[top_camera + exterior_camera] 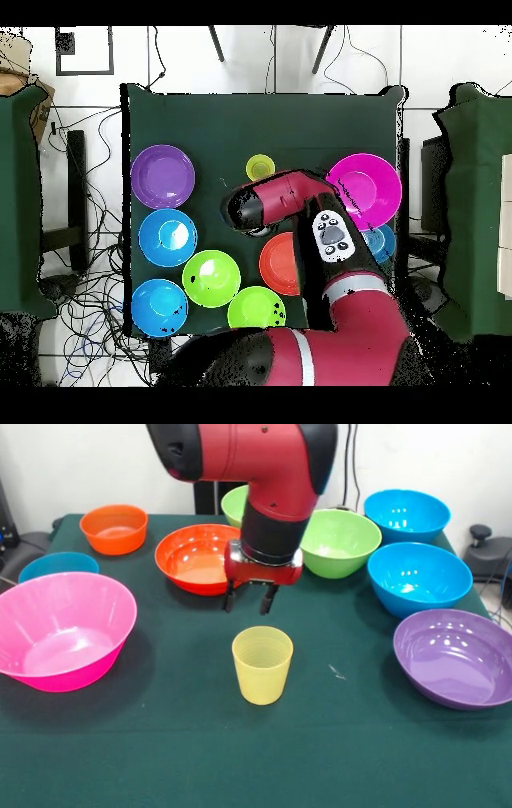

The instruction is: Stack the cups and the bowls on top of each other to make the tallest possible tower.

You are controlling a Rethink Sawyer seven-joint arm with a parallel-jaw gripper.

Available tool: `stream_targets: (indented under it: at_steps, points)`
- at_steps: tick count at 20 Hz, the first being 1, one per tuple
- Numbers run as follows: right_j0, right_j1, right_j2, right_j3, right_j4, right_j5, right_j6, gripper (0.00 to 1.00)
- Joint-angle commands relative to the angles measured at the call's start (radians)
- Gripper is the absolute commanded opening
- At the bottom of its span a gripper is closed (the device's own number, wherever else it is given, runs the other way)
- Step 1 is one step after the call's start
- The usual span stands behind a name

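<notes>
Cup: we see the pale-yellow cup (262, 664) upright, mouth up, alone on the green table (160, 760); nothing is stacked yet.
Fingers: the gripper (250, 600) hangs well behind the cup and low, not above its rim, the two dark fingers (230, 598) apart with a gap between them, holding nothing.
Around the cup: the large pink bowl (60, 630) lies well to its left in the front view, the purple bowl (456, 658) well to its right. Behind it sit the wide orange bowl (192, 558), partly hidden by the gripper, and a lime green bowl (340, 542). Two blue bowls (419, 578) lie behind the purple one.
Overhead: the cup (260, 167) shows just beyond the arm's wrist, between the purple bowl (163, 176) and the pink bowl (364, 189).
Handling, as we judge it: thin, light plastic, smooth and likely slippery; the wall may flex under a hard squeeze and the cup tips easily.
Where to hold: we would take one fingertip inside and one outside the rim wall, closing gently.
</notes>
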Motion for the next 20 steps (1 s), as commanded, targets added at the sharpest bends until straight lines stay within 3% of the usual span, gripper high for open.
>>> stream_targets:
  at_steps: [1, 6, 10, 14, 20]
  points:
    - [-0.018, -0.05, 0.006, 0.021, 0.033, 0.045, -0.036, 1.0]
    - [-0.024, -0.184, 0.029, 0.105, 0.063, 0.105, -0.109, 1.0]
    - [0.022, -0.212, -0.02, 0.106, 0.047, 0.098, -0.026, 1.0]
    - [0.024, -0.264, -0.025, 0.143, 0.059, 0.09, -0.02, 1.0]
    - [0.008, -0.294, -0.053, 0.212, 0.095, 0.009, 0.083, 1.0]
